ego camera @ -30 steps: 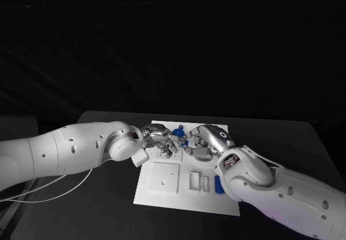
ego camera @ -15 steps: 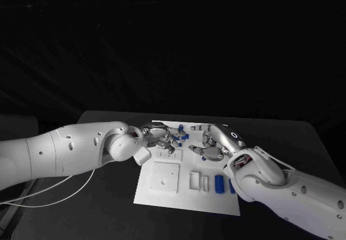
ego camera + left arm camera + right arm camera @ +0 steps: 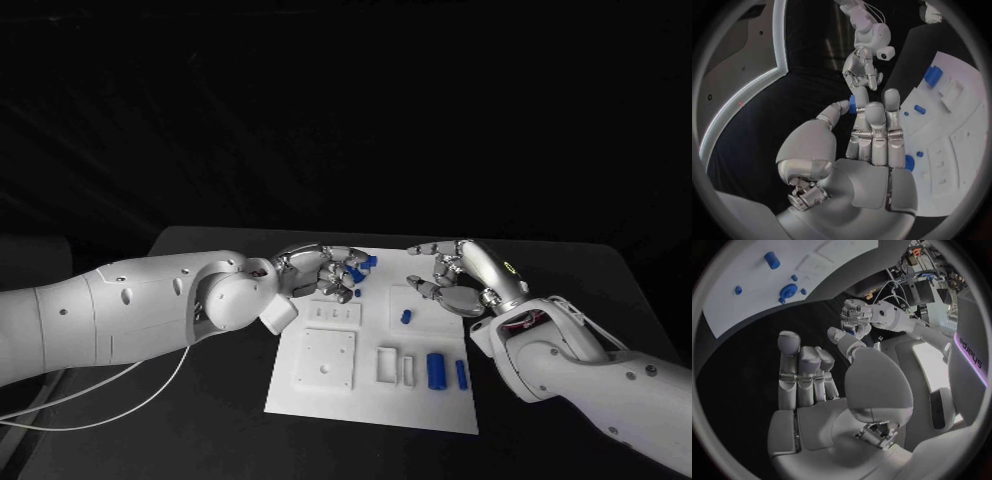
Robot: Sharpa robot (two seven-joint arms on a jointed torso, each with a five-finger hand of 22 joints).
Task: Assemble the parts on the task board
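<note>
Your left robot hand (image 3: pixel 325 272) pinches a blue part (image 3: pixel 356 268); your right robot hand (image 3: pixel 454 275) is spread, empty. Lower the part slowly, straight into the board (image 3: pixel 368 400).

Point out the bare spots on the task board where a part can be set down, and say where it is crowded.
Free: the task board's near strip, below the square plate and the two upright blue parts. A smaller bare patch lies between the left hand and right hand, above the small blue part. Crowded: the far corners under both hands; the left hand holds a blue part.
</note>
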